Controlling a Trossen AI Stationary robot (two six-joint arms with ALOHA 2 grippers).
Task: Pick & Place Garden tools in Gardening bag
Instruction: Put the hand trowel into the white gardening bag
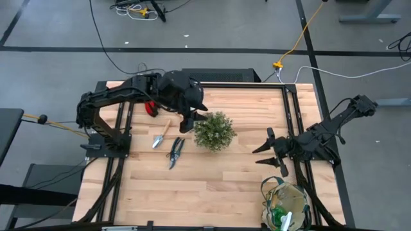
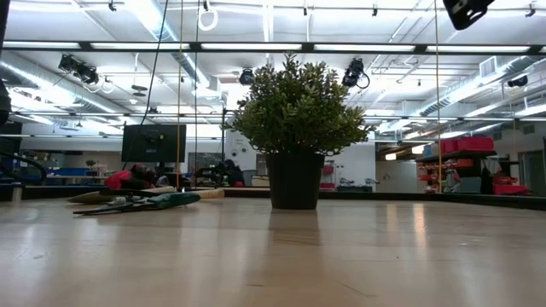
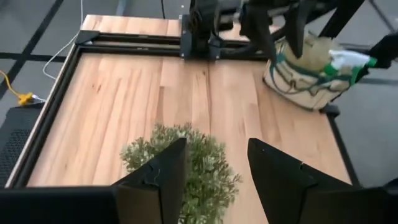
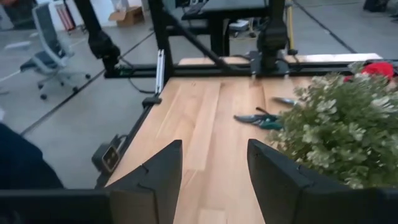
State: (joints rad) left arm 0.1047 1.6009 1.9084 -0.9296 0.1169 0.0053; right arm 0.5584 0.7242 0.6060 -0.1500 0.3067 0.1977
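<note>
Left gripper (image 1: 190, 122): jaws parted, empty, above the table just beside the plant (image 1: 214, 131).
Right gripper (image 1: 268, 156): jaws parted, empty, near the table's right side.
Shears (image 1: 175, 151): flat on the boards beside a trowel (image 1: 159, 137); red gloves (image 1: 151, 108) under the left arm.
Gardening bag (image 1: 286, 205): at the near right corner, green item inside.
Table (image 1: 212, 186): pale wood planks, black frame rails.
Room: grey floor with cables; a hall with ceiling lights beyond.
</note>
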